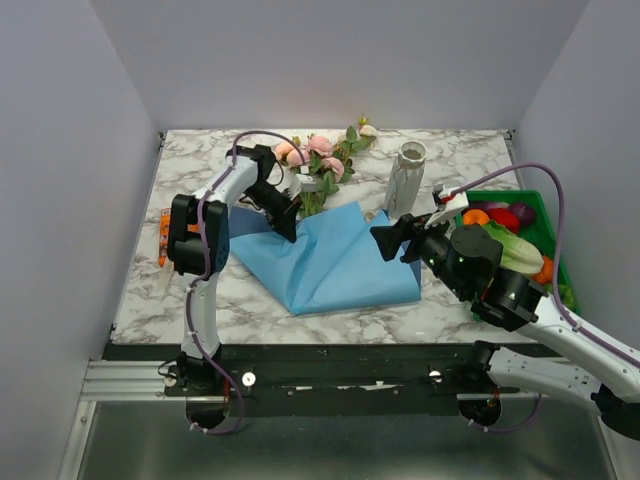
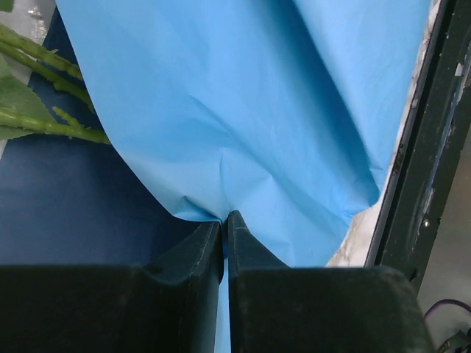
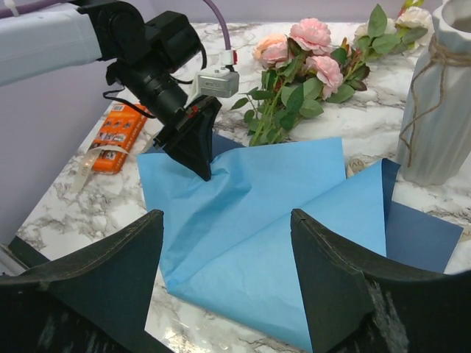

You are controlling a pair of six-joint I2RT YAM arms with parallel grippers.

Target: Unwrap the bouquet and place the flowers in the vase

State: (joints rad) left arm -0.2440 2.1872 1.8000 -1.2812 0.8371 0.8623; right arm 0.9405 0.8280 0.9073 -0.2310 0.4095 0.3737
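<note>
Flowers (image 1: 320, 160) at edge of blue paper (image 1: 340, 265), left pincer (image 2: 225, 218) clenched on it (right pincer (image 3: 227, 224) agape)

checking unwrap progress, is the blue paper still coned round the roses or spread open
Spread open: the light blue wrapping paper lies unrolled on the marble table, the pink artificial roses loose at its far edge.

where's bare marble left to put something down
Bare: back-left corner of the table, left of the flowers; front-left strip between orange packet and blue paper; back-right corner beyond vase and green crate. Crowded: the middle, with paper, left gripper and right gripper.
</note>
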